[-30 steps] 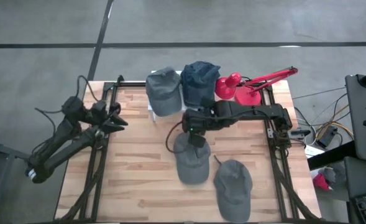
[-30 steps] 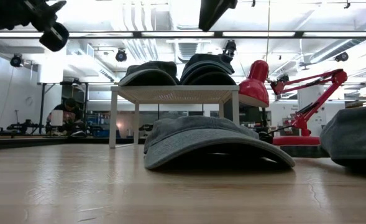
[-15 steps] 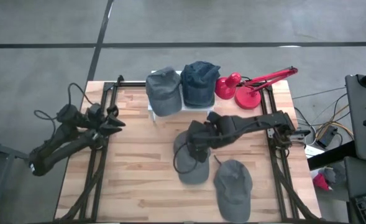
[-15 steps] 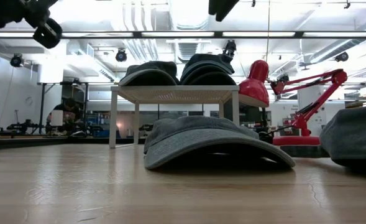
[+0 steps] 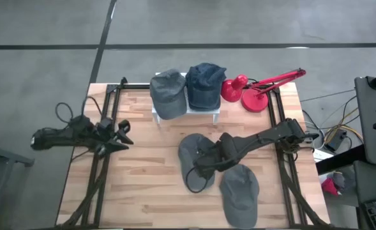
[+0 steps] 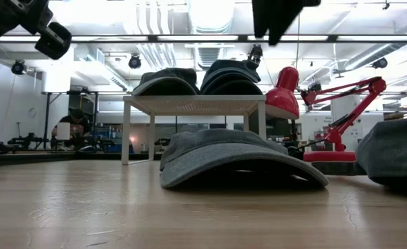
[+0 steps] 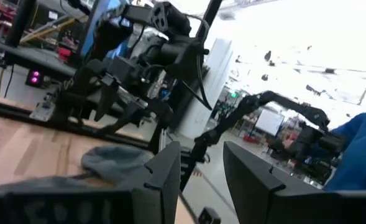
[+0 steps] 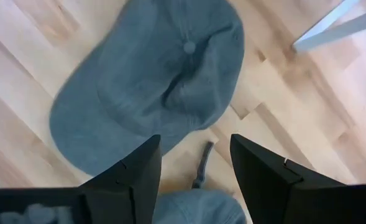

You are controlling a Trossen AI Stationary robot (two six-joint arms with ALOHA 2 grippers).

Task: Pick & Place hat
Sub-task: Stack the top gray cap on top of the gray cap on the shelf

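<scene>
A grey hat (image 5: pixel 188 153) lies crown up in the middle of the table, resting on its brim and rim (image 6: pixel 238 158). My right gripper (image 5: pixel 202 167) hangs above it, pointing steeply down, open. In the right wrist view the hat (image 8: pixel 151 81) shows past the spread fingers of that gripper (image 8: pixel 192 149), which touch nothing. A second grey hat (image 5: pixel 240 188) lies on the table nearer the front right. My left gripper (image 5: pixel 120 134) waits over the left side of the table, pointing right, open and with nothing in it (image 7: pixel 201 155).
At the far side a white stand (image 5: pixel 186 114) carries a grey hat (image 5: pixel 168 92) and a blue hat (image 5: pixel 205 84). A red desk lamp (image 5: pixel 248 89) stands at the far right. Bare wood lies between the left gripper and the middle hat.
My right gripper has moved toward the table's near edge and down, rolling as it went, from the far end of the middle hat to above its middle. My left arm has swung about at the left edge and sunk a little. The hats have kept still.
</scene>
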